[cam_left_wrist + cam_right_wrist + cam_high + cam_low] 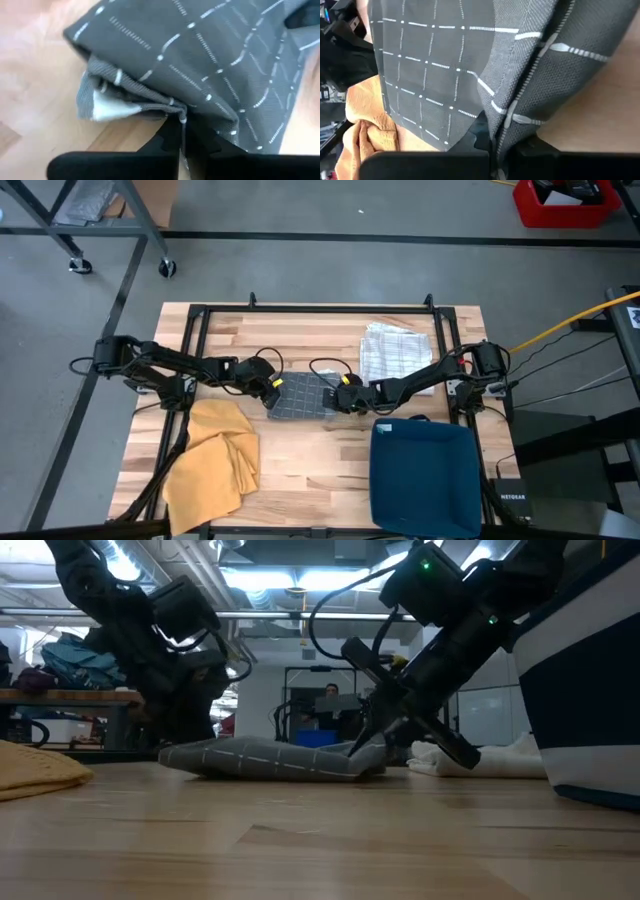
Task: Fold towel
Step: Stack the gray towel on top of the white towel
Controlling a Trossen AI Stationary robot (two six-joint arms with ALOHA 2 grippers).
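Observation:
The grey towel with a white grid [302, 395] lies folded in several layers at the table's middle and shows flat on the wood in the low view [268, 758]. My left gripper [271, 389] is at its left edge and my right gripper [341, 399] at its right edge, each shut on the cloth. The left wrist view shows the grey towel [200, 60] with stacked layers at one corner. In the right wrist view the grey towel [445, 65] spreads away from the fingers. My left gripper pinches the grey towel's left edge [176, 111] between its two fingers, slanting down from the table's left. Several layers meet there; how many it has, I cannot tell. The towel lies on the table. My right gripper pinches a hemmed fold at the grey towel's right edge [506, 117] between its two fingers, slanting down from the table's right [372, 745]. That edge is raised a little and the remainder lies on the table.
A crumpled yellow cloth [214, 457] lies at the table's near left. A white checked towel [394, 351] lies at the far right. A dark blue bin [424, 477] stands at the near right, close to my right arm. Bare wood [310, 470] lies near the grey towel.

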